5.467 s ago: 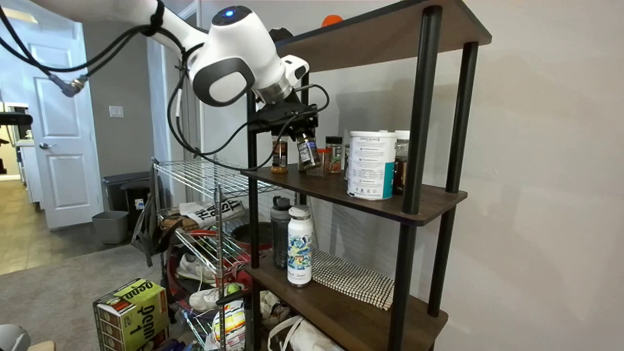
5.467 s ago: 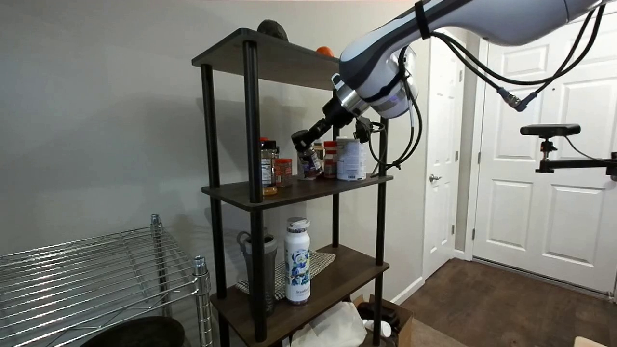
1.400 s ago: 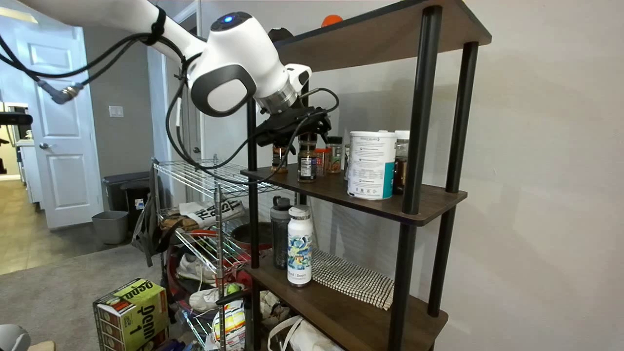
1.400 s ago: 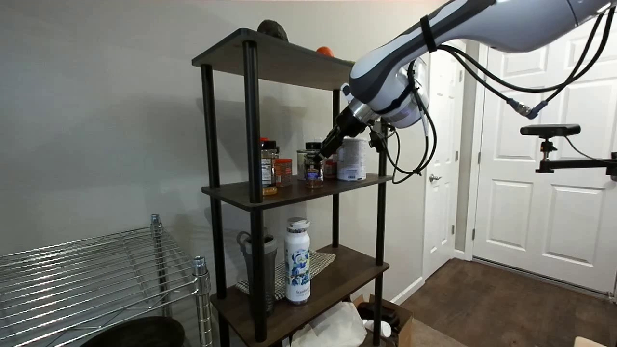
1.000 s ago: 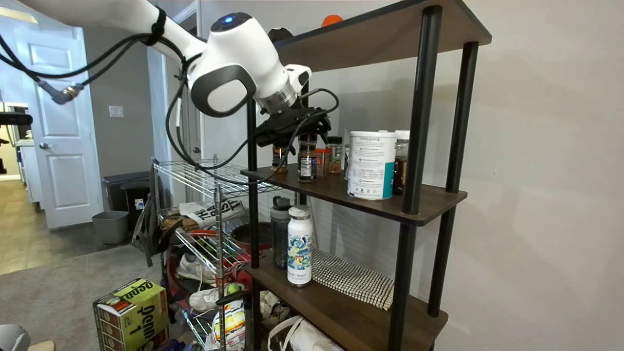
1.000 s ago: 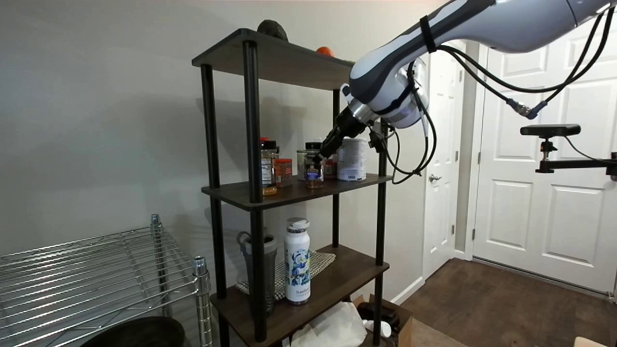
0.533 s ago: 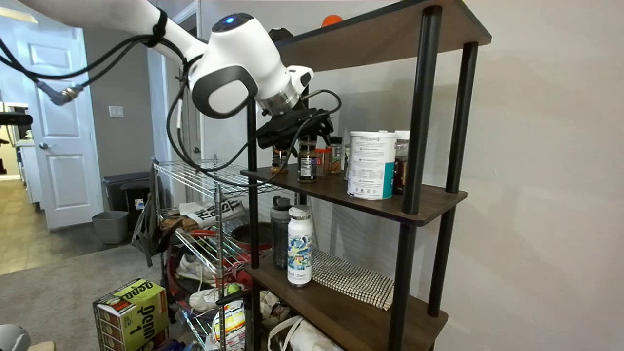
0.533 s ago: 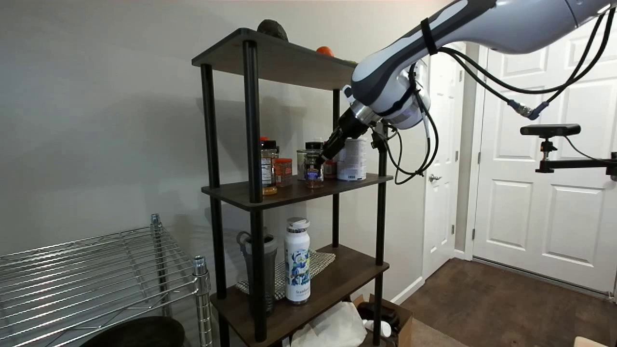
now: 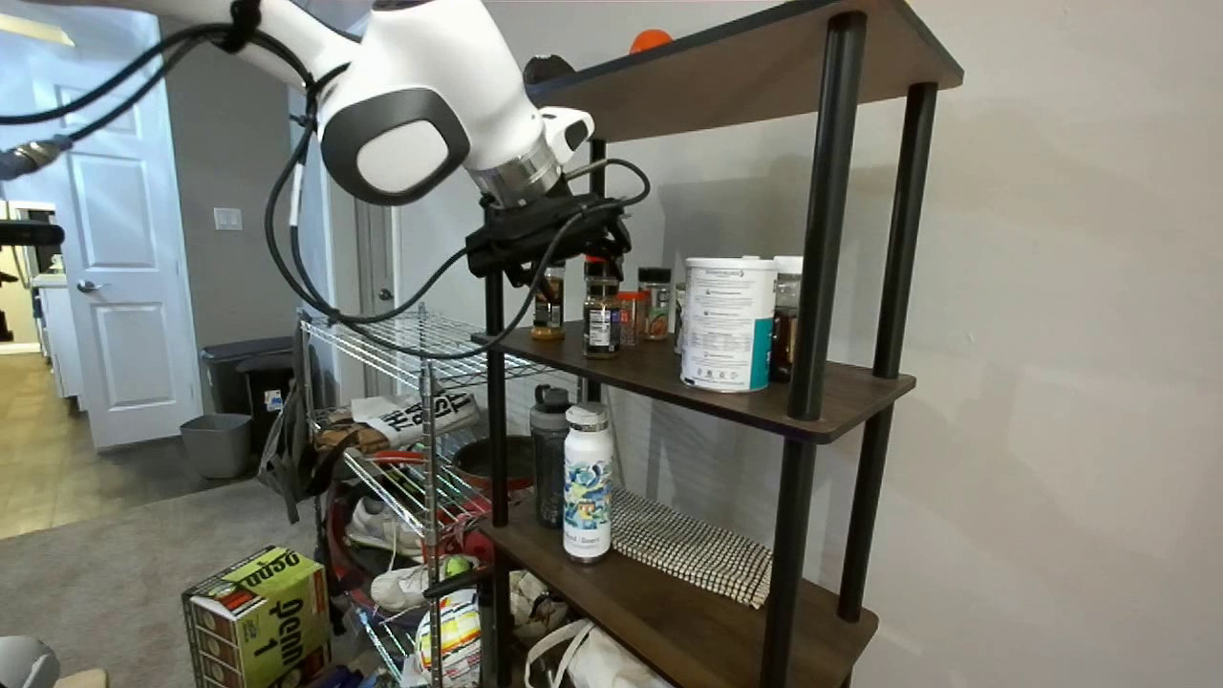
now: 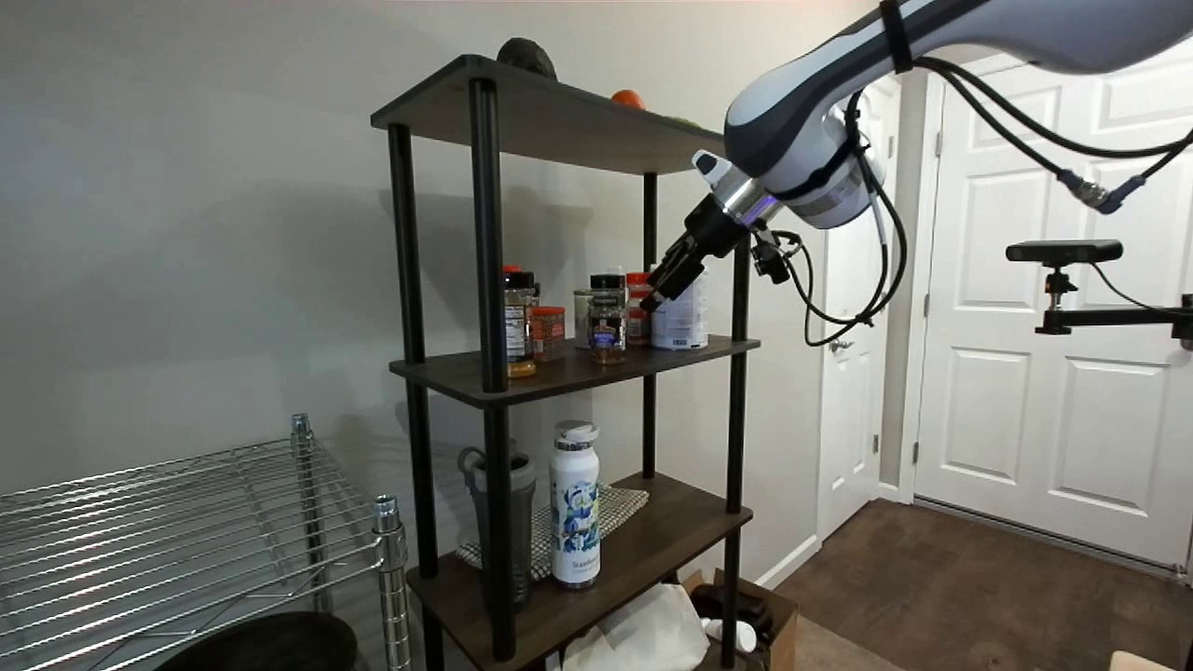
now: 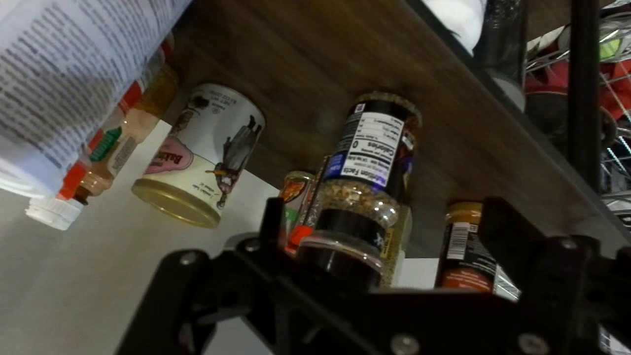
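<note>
A clear spice jar with a black lid (image 9: 602, 325) stands upright on the middle shelf (image 9: 650, 368). My gripper (image 10: 652, 300) is open, tilted downward and drawn back from that jar, apart from it in an exterior view. In the wrist view the jar (image 11: 374, 148) appears between the spread fingers (image 11: 272, 219), its lid partly hidden by the gripper body. Beyond the right finger stands a jar with an orange-and-black label (image 11: 463, 246). A baking powder tin (image 11: 202, 153) and a large white canister (image 11: 64, 74) are to the left. A red-lidded jar (image 10: 548, 333) stands farther along the shelf.
The upper shelf (image 9: 745, 86) overhangs the jars, with an orange round object (image 9: 651, 39) on top. Black posts (image 9: 820, 220) frame the unit. A white bottle (image 9: 587, 487) and dark bottle (image 9: 549, 449) occupy the shelf below. A wire rack (image 10: 377, 531) stands alongside.
Several seconds ago the gripper held the black-lidded jar tilted above the shelf. The jar then stood upright with the gripper at it; over the last half second the gripper has backed up and away.
</note>
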### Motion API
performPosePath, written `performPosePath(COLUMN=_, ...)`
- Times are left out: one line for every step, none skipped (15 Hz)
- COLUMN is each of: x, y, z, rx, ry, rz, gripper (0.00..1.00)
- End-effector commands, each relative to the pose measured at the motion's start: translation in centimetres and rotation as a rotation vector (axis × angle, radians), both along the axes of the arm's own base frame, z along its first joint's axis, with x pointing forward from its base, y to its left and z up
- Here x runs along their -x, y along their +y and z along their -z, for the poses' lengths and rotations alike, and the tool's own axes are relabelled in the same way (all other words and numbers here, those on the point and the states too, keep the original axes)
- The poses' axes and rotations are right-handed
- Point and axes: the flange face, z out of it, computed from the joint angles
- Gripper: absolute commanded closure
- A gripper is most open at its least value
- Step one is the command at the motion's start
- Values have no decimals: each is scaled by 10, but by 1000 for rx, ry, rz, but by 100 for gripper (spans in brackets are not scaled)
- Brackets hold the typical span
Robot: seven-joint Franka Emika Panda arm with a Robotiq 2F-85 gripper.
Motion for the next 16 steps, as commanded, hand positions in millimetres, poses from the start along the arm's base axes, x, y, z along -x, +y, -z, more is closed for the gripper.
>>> performPosePath(x=33, y=-8, z=-6, rx=15, ry=15, rz=-44, gripper=0)
performPosePath(x=38, y=-11, z=-9, rx=9, ry=17, rz=-43, gripper=0)
performPosePath(x=42, y=-16, z=-11, rx=18, ry=1, rz=-25, gripper=0)
performPosePath(x=47, y=-21, z=-15, rx=26, ry=-9, rz=-15, gripper=0)
performPosePath(x=51, y=-26, z=-17, rx=35, ry=-13, rz=-9, gripper=0)
performPosePath(x=55, y=-32, z=-18, rx=46, ry=-18, rz=-4, gripper=0)
performPosePath(x=58, y=-36, z=-19, rx=58, ry=-20, rz=-4, gripper=0)
performPosePath(x=61, y=-39, z=-20, rx=68, ry=-21, rz=-7, gripper=0)
performPosePath(x=48, y=-38, z=-20, rx=58, ry=-16, rz=-6, gripper=0)
performPosePath(x=50, y=-41, z=-21, rx=58, ry=-19, rz=-4, gripper=0)
performPosePath(x=50, y=-41, z=-21, rx=56, ry=-20, rz=-6, gripper=0)
performPosePath(x=49, y=-40, z=-20, rx=54, ry=-18, rz=-9, gripper=0)
performPosePath(x=49, y=-39, z=-19, rx=53, ry=-16, rz=-11, gripper=0)
performPosePath(x=48, y=-38, z=-19, rx=53, ry=-16, rz=-14, gripper=0)
performPosePath(x=48, y=-38, z=-19, rx=53, ry=-16, rz=-15, gripper=0)
performPosePath(x=48, y=-38, z=-19, rx=53, ry=-16, rz=-15, gripper=0)
